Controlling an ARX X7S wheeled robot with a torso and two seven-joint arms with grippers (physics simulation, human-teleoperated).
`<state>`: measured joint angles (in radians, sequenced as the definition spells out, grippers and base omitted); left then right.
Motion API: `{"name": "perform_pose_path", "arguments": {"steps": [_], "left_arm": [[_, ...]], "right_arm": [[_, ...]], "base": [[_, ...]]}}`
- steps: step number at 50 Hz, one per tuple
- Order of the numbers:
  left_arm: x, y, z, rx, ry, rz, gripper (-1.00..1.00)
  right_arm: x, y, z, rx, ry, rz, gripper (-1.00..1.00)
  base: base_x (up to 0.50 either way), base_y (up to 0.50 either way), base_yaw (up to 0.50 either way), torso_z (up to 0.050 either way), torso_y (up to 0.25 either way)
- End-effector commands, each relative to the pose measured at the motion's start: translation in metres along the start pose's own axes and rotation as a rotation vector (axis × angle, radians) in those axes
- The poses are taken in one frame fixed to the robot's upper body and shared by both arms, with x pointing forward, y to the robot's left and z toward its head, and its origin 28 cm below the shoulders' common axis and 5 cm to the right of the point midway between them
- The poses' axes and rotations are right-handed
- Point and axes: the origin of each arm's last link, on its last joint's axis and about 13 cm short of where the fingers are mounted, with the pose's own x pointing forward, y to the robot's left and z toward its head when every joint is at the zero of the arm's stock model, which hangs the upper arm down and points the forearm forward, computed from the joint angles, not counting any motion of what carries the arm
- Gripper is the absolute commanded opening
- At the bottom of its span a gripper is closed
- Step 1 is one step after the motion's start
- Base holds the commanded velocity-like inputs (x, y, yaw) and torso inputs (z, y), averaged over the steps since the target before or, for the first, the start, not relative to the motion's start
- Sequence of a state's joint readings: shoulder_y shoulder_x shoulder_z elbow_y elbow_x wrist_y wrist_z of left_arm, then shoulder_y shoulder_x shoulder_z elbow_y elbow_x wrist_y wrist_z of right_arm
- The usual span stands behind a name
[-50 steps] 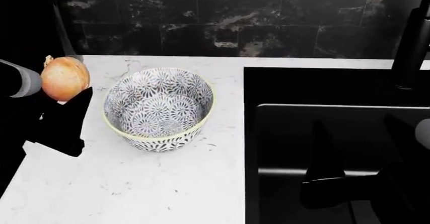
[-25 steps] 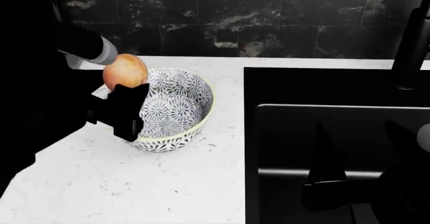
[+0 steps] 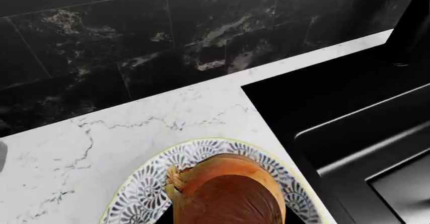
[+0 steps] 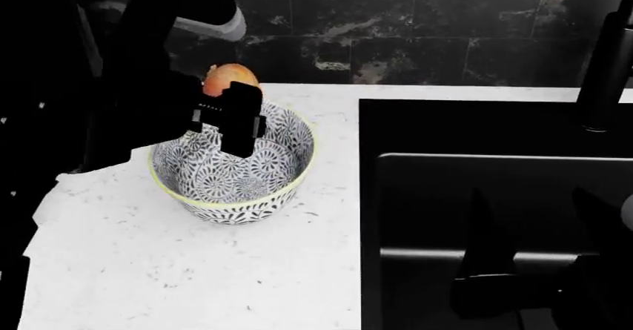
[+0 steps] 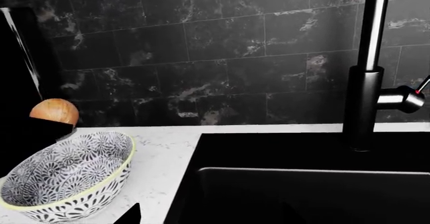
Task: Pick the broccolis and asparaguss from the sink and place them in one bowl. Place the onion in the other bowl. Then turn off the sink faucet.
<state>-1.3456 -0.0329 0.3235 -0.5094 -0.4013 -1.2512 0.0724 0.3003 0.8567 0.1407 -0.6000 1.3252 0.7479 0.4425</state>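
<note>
Since the earlier frames the left arm has carried the onion [image 4: 230, 77] from the left edge of the counter rightward, so that it now hangs over the far-left rim of the patterned bowl [image 4: 282, 185]. The left gripper [image 4: 236, 101] is pinching the onion, its dark fingers closed on either side; the left wrist view confirms the onion is above the bowl's interior and not yet resting in it. The onion step is therefore near completion, with only release outstanding. No broccoli, asparagus or wooden bowl appears in any current view, so the status of that step cannot be determined. The sink [image 4: 475, 133] lies to the right, and the visible part of its basin shows no produce. The sink faucet [image 5: 369, 65] stands at the far right corner; whether water is running cannot be told, so shut-off is judged still pending. The right gripper [image 4: 524, 285] sits low over the near part of the basin; its opening cannot be told. Clearance: open marble counter [image 4: 178, 271] lies near and left of the bowl, the sink edge runs just right of it, and the tiled wall [image 4: 396, 26] bounds the far side.
</note>
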Motion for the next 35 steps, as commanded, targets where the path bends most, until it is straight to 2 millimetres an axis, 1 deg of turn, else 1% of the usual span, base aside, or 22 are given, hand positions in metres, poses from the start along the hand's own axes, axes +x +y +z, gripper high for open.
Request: {"name": "perform_pose_path", "arguments": {"steps": [1, 6, 9, 23, 33, 34, 35], "left_arm": [[0.017, 0.009, 0.007, -0.009, 0.089, 0.057, -1.0], [0.021, 0.002, 0.008, -0.027, 0.128, 0.008, -1.0], [0.024, 0.0, 0.004, -0.027, 0.143, 0.011, -1.0], [0.031, -0.002, -0.005, -0.033, 0.19, 0.023, -1.0], [0.031, -0.004, -0.003, -0.033, 0.196, 0.014, -1.0], [0.031, -0.003, -0.002, -0.036, 0.196, 0.012, 1.0], [0.03, -0.003, -0.001, -0.036, 0.194, 0.014, 1.0]], "right_arm": [[0.0, -0.001, -0.001, 0.006, 0.005, -0.005, 1.0], [0.001, -0.001, -0.006, 0.015, 0.015, -0.002, 1.0], [-0.001, -0.002, -0.007, 0.016, 0.019, -0.004, 1.0], [-0.004, -0.003, -0.014, 0.031, 0.019, -0.01, 1.0], [-0.008, -0.002, -0.013, 0.034, 0.018, -0.017, 1.0], [-0.008, -0.002, -0.013, 0.033, 0.019, -0.016, 1.0], [-0.008, -0.002, -0.013, 0.033, 0.021, -0.016, 1.0]], "base": [[0.0, 0.0, 0.0, 0.0, 0.0], [0.0, 0.0, 0.0, 0.0, 0.0], [0.0, 0.0, 0.0, 0.0, 0.0], [0.0, 0.0, 0.0, 0.0, 0.0], [0.0, 0.0, 0.0, 0.0, 0.001], [0.0, 0.0, 0.0, 0.0, 0.0], [0.0, 0.0, 0.0, 0.0, 0.0]]}}
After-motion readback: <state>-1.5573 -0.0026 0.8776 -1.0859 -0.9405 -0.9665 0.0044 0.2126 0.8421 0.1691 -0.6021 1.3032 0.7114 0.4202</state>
